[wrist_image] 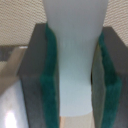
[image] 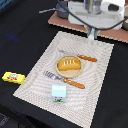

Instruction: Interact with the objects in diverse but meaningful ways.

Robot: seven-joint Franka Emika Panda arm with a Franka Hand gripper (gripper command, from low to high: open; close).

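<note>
One white shaker (wrist_image: 79, 60) stands lengthwise between claw (wrist_image: 77, 75) pads.

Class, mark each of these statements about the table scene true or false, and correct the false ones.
1. A bread roll lies on the plate. True.
2. The yellow packet lies on the placemat. False: it lies on the dark table, off the placemat.
3. The pincer is shut on a pale object. True.
4. The carton stands on the plate. False: it stands on the placemat, nearer the camera than the plate.
5. The fork has an orange handle. True.
</note>
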